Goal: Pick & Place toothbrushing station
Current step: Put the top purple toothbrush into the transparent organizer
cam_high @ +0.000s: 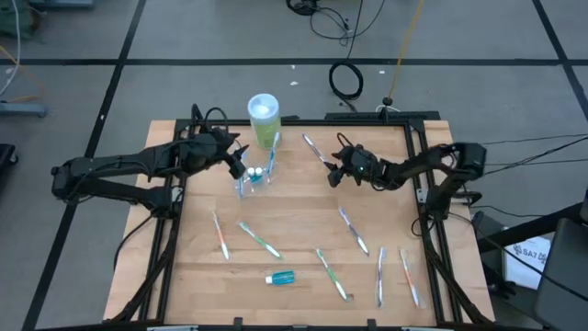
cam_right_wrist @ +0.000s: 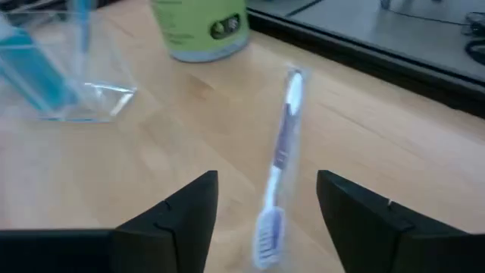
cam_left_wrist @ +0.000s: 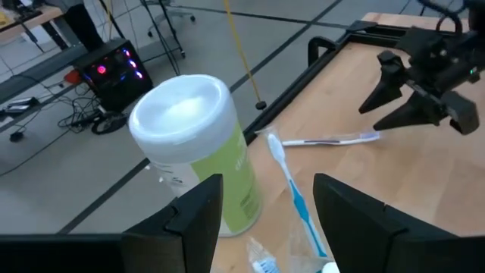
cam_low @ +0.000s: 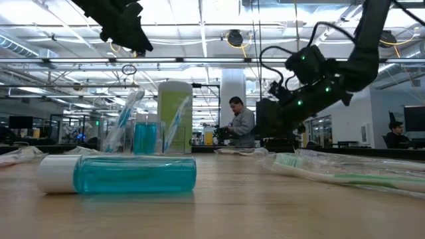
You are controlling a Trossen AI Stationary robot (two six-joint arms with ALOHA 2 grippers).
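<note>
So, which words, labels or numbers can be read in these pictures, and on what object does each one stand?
"SA7", partly cut off: white box on the floor, right of the table.
Green canister: dark round logo and small print, too blurred to read.
Small bottle of blue liquid: no readable text.

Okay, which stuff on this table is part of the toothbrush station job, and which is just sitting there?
Part of the job:
- clear cup
- toothbrushes in the cup
- wrapped toothbrush under the right end effector
- loose toothbrushes
- small bottle of blue liquid

Just lying about:
- green canister with white lid
- cables on the floor
</note>
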